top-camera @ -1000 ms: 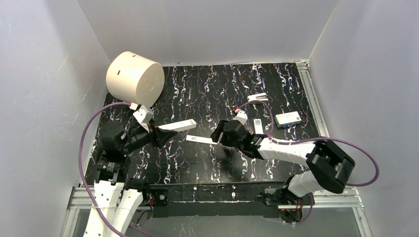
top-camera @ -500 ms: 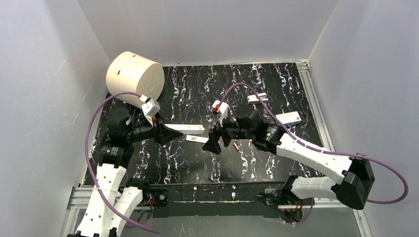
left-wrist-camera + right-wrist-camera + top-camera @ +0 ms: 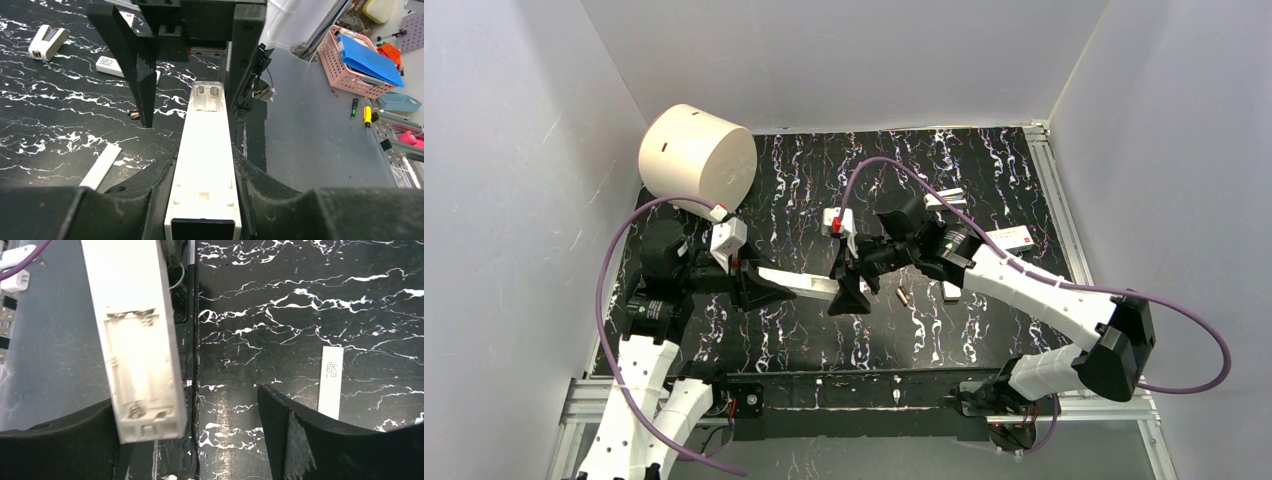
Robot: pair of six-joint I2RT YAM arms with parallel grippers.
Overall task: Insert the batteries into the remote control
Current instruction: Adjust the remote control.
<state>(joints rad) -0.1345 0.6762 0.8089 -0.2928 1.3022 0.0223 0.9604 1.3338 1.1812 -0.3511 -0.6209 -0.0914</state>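
right arm: swung in from the right, elbow now out over the desk (image 3: 984,180) | right hand (image 3: 849,296): jaws spread wider, now straddling the free end of the remote control (image 3: 802,284) | remote control: tip lowered toward the near edge, left hand (image 3: 762,288) shifted with it | battery (image 3: 904,296): uncovered

Both arms low and inward, tips close together — left pincer (image 3: 767,286) clamped narrow, right pincer (image 3: 849,297) wide apart
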